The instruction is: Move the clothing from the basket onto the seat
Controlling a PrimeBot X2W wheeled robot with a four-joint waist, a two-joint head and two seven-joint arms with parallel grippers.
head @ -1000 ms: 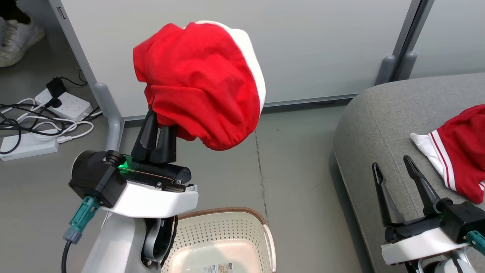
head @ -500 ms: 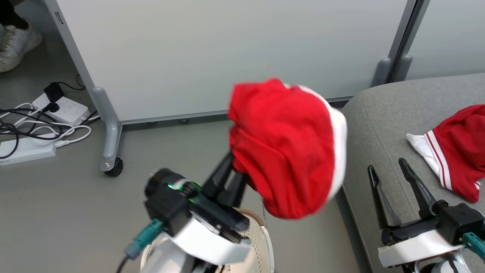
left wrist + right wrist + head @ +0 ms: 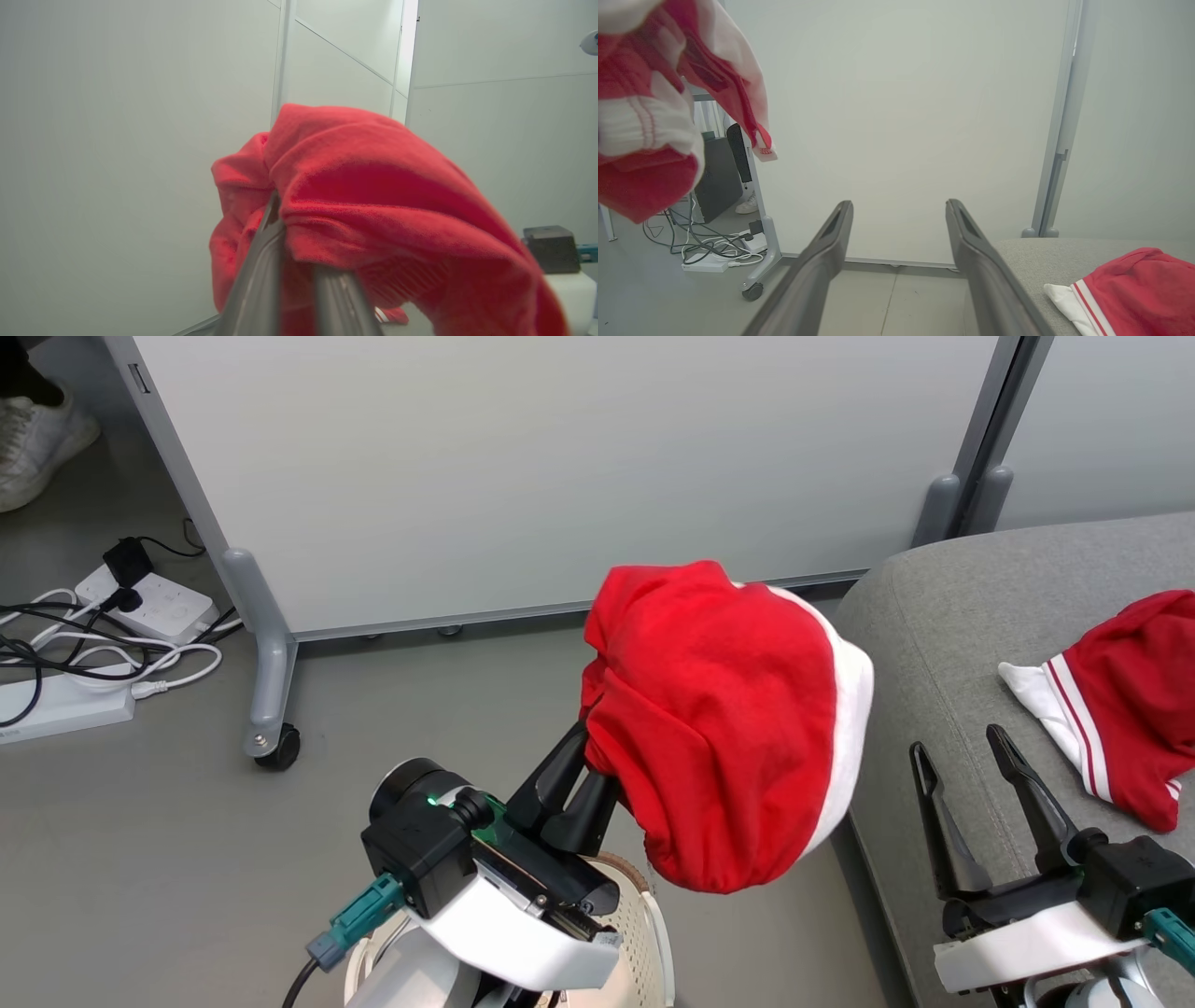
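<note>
Fabric bulged over the tips of the left gripper [image 3: 579, 773], whose two dark fingers [image 3: 553, 784] were pressed together and clamped on a red garment [image 3: 728, 719]. The garment hung in the air as a rounded bundle, draped over and beyond the fingertips. Its white trim band curved down the side farthest from them. In the left wrist view the cloth hid the fingertips and sagged to their right. Below the base of those fingers, a piece of the basket [image 3: 647, 907] showed on the grey floor, with its perforated wall and brown rim. The arm covered its inside.

The right gripper [image 3: 957, 742] held nothing. Its fingers stood wide apart and pointed up over the front part of the seat [image 3: 934, 616]. A second garment [image 3: 1134, 700] lay on the seat cushion, beyond and to the right of the right fingertips. Its white, red-striped edge was turned toward them, clear of them. The held garment hung to the left of the right fingers, by the seat's rounded corner; whether it touched the seat could not be told.

Well to the left of the left fingers, power strips [image 3: 65, 705] with tangled cables lay on the floor beside the wheeled foot of a pale partition [image 3: 560, 476].
</note>
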